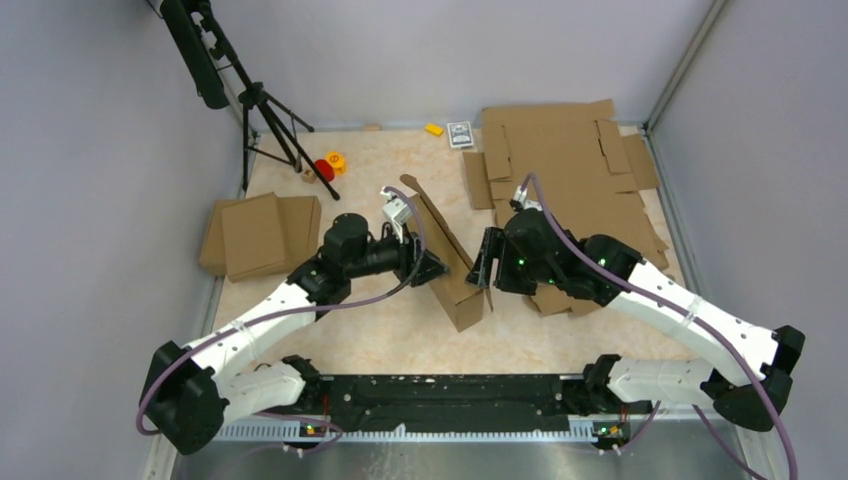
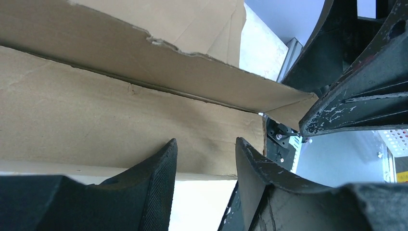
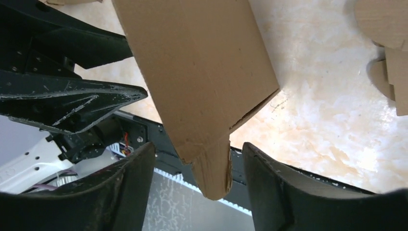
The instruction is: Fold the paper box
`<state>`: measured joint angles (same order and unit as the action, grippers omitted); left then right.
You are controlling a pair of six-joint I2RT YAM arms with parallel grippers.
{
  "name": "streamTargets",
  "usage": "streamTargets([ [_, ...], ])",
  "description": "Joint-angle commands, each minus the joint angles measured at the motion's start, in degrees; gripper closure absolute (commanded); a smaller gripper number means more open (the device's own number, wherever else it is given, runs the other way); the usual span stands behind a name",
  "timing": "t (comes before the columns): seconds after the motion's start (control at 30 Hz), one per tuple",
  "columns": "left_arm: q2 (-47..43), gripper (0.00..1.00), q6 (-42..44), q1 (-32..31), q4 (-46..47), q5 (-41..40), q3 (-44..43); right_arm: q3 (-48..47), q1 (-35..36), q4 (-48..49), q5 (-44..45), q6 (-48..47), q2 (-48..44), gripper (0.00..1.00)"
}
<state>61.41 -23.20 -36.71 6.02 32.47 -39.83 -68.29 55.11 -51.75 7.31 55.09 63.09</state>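
Observation:
The paper box stands on edge mid-table as a brown cardboard piece with creased panels, slanting from the back toward the near edge. My left gripper is against its left side. In the left wrist view that gripper is open, its fingertips close under a flat panel of the box, with nothing between them. My right gripper is at the box's right side. In the right wrist view it is open, and a rounded tab of the box hangs between the fingers, touching neither.
A pile of flat slotted cardboard sheets lies at the back right, under the right arm. Smaller cardboard pieces lie at the left edge. A tripod stands back left, with small red and yellow objects near it. A black rail runs along the near edge.

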Motion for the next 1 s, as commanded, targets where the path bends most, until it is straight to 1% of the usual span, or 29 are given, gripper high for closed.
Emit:
streamTargets([
  [0.0,1.2,0.50,-0.4,-1.1,2.3,-1.9,0.3,-3.2,0.2,-3.6,2.7,-2.7,0.0,0.32],
  [0.17,1.3,0.51,0.1,-1.7,0.8,-3.5,-0.2,-2.7,0.2,-6.2,0.0,-8.8,-1.0,0.26],
  [0.23,1.2,0.51,0.2,-1.9,0.3,-3.8,-0.1,-2.8,0.2,-8.1,1.5,-9.4,-1.8,0.23],
  [0.3,1.1,0.51,0.4,-1.9,-0.3,-4.2,-0.1,-2.3,0.2,-8.7,2.4,-10.0,-3.5,0.23],
  [0.5,0.6,0.50,0.6,-2.0,-1.4,-5.0,0.0,2.8,0.2,-3.1,-2.4,-13.8,-12.5,0.24],
  [0.57,0.6,0.50,0.5,-2.1,-1.7,-5.2,0.0,3.6,0.2,-2.7,-2.2,-13.9,-14.3,0.25],
  [0.6,0.6,0.50,0.5,-2.1,-1.8,-5.3,0.0,3.7,0.2,-3.3,-1.4,-13.7,-14.9,0.27],
  [0.73,0.1,0.49,0.0,-2.1,-1.7,-5.5,0.4,4.0,0.2,-7.7,3.4,-12.6,-14.3,0.40],
  [0.87,-0.6,0.48,0.0,-2.2,-1.8,-5.5,0.5,5.6,0.2,-6.6,2.7,-13.6,-11.2,0.54],
  [0.97,-1.1,0.48,0.0,-2.2,-2.1,-5.3,0.5,7.6,0.2,-1.6,-1.1,-14.6,-10.1,0.54],
])
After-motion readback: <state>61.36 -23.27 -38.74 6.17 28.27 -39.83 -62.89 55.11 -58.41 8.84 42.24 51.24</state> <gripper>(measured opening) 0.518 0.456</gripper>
